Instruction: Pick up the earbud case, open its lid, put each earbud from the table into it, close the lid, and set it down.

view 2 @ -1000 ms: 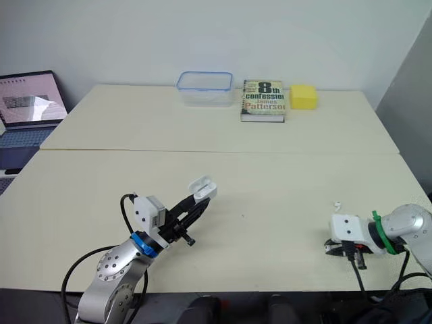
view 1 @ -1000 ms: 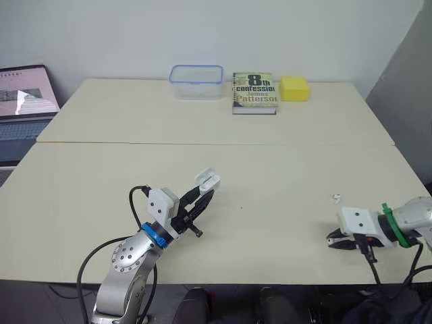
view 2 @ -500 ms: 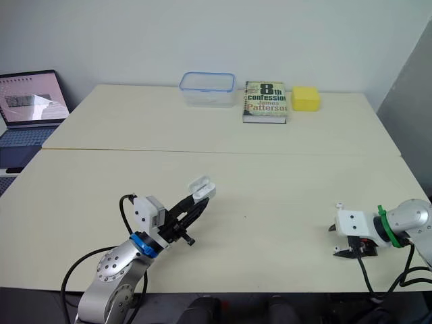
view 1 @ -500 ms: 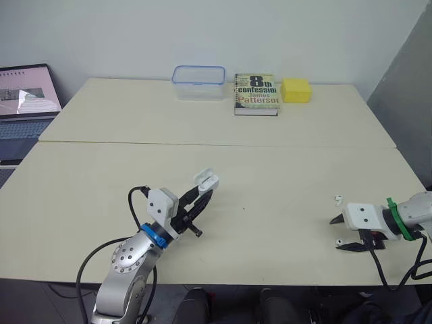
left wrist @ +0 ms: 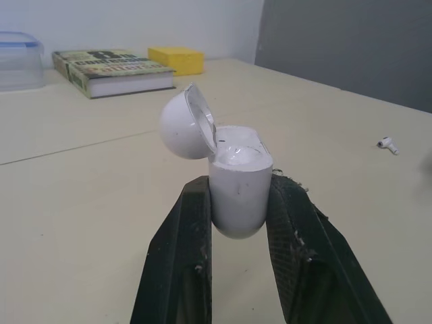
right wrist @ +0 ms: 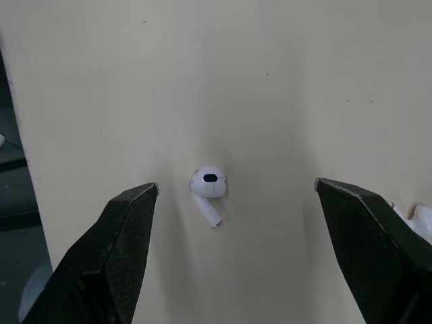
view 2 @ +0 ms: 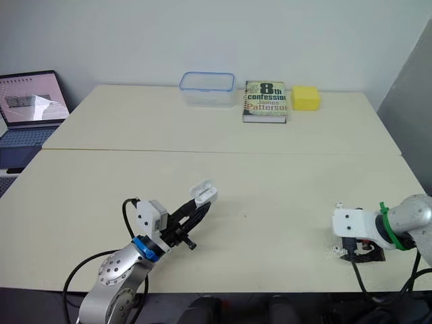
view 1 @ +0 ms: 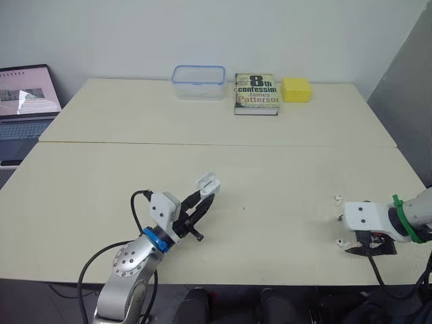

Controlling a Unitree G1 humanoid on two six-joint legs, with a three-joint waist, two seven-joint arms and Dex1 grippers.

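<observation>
Clamping the open case [left wrist: 233, 169] in my left pincer [left wrist: 239, 196], I straddle an earbud [right wrist: 208, 185] with my wide-open right pincer [right wrist: 236, 185]; next, pinch gently.

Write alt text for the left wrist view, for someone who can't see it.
The left gripper clamps a white earbud case, its lid hinged open, over a pale table. Farther off lie a book, a yellow block and one loose earbud.

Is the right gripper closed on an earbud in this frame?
No, the right gripper is wide open, and the earbud lies untouched on the table between its jaws.
</observation>
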